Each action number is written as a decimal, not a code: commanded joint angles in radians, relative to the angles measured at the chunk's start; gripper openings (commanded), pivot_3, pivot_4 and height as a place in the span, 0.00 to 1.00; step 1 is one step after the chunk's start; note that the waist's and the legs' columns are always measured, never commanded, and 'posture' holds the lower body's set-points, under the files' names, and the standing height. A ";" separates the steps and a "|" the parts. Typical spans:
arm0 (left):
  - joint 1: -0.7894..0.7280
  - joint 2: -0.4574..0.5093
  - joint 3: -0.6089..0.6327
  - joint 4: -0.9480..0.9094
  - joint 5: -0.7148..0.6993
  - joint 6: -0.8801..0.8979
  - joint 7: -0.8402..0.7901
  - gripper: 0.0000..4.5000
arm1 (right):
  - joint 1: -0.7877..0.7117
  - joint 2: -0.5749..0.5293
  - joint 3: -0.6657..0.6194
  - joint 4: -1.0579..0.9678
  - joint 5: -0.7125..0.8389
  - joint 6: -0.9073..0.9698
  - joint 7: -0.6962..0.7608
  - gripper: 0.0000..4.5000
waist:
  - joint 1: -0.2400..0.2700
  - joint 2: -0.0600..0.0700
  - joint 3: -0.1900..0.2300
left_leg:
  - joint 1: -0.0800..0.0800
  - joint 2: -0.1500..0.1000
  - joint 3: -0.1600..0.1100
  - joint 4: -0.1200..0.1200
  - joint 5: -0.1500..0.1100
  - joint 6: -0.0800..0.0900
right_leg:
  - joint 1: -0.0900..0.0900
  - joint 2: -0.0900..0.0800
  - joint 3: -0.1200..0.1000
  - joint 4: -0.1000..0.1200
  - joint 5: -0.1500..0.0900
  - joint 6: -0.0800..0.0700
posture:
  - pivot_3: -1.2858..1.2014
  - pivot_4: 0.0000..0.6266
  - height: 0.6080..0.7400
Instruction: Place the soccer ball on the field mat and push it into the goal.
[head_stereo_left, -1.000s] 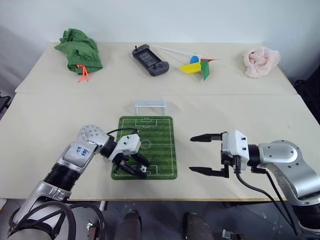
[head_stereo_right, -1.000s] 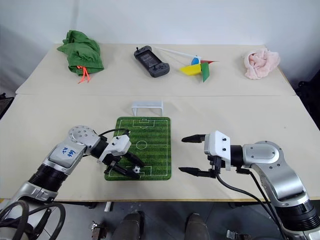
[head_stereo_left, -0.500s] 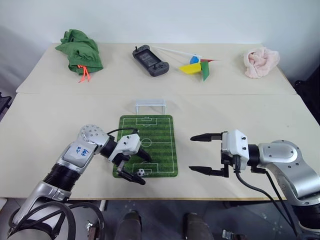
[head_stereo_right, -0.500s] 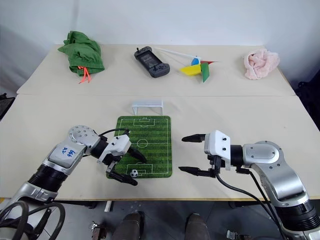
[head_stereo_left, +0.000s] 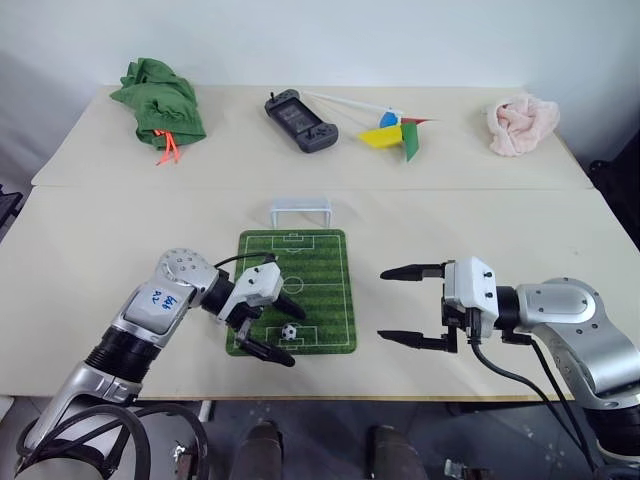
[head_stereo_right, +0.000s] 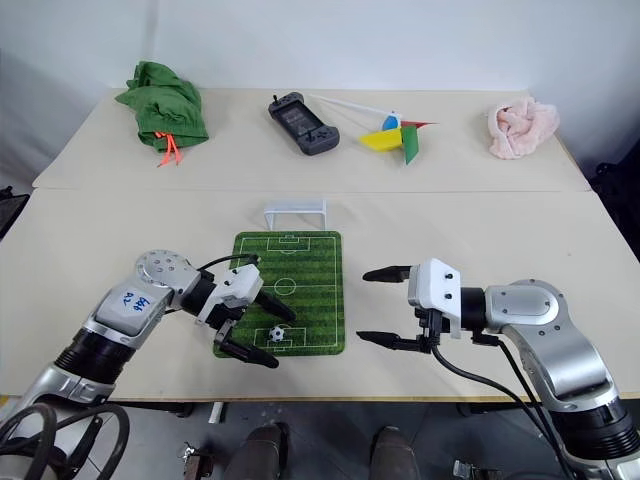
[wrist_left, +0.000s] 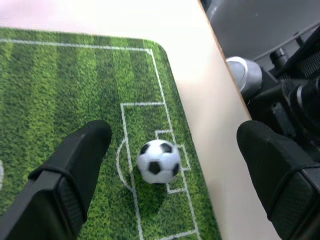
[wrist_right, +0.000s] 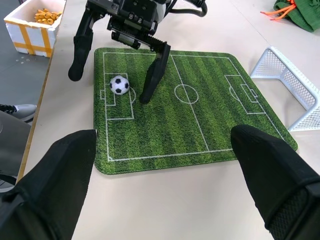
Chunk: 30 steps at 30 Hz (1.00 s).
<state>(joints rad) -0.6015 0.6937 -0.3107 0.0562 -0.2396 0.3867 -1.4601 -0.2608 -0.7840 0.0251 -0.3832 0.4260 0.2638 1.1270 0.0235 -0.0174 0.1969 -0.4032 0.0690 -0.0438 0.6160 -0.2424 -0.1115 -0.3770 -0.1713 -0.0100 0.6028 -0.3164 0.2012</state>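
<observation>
Now soccer ball (wrist_left: 158, 161) between end effector (head_stereo_left: 279, 329) fingers (untouched)

A lab-like test room: bare white wall (head_stereo_left: 400, 40), paper-covered tables (head_stereo_left: 100, 230).

Silver arms, white wrists, black pincers (head_stereo_left: 274, 330)

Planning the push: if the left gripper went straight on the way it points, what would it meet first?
Probably the soccer ball, lying free on the field mat between the open left gripper's fingers.
</observation>
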 joint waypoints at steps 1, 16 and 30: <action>-0.003 0.018 0.038 -0.049 -0.032 0.016 0.000 1.00 | -0.017 0.004 -0.008 -0.006 0.013 -0.011 0.004 1.00 | 0.000 0.000 0.000 | 0.000 0.000 0.000 0.000 0.000 0.000 | 0.000 0.000 0.000 0.000 0.000 0.000 | 0.52 0.24 1.00; -0.027 0.071 0.127 -0.165 -0.177 0.213 -0.017 0.60 | -0.025 0.009 0.004 0.009 0.005 -0.021 0.021 1.00 | -0.003 0.000 0.000 | 0.000 0.000 0.000 0.000 0.000 0.000 | 0.000 0.000 0.000 0.001 0.000 0.000 | 0.52 0.24 1.00; 0.090 0.160 0.035 -0.297 -0.185 0.295 -0.013 0.00 | 0.015 -0.014 0.008 -0.032 0.023 -0.031 0.082 1.00 | 0.000 0.000 0.000 | 0.000 0.000 0.000 -0.002 0.000 0.000 | 0.000 0.000 0.000 -0.001 0.000 0.000 | 0.52 0.24 1.00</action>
<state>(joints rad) -0.5139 0.8436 -0.2708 -0.1971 -0.4275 0.6834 -1.4772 -0.2482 -0.7856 0.0453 -0.3717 0.4217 0.2424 1.1981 0.0232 -0.0174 0.1969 -0.4033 0.0690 -0.0439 0.6143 -0.2425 -0.1115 -0.3772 -0.1713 -0.0100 0.6015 -0.3164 0.2011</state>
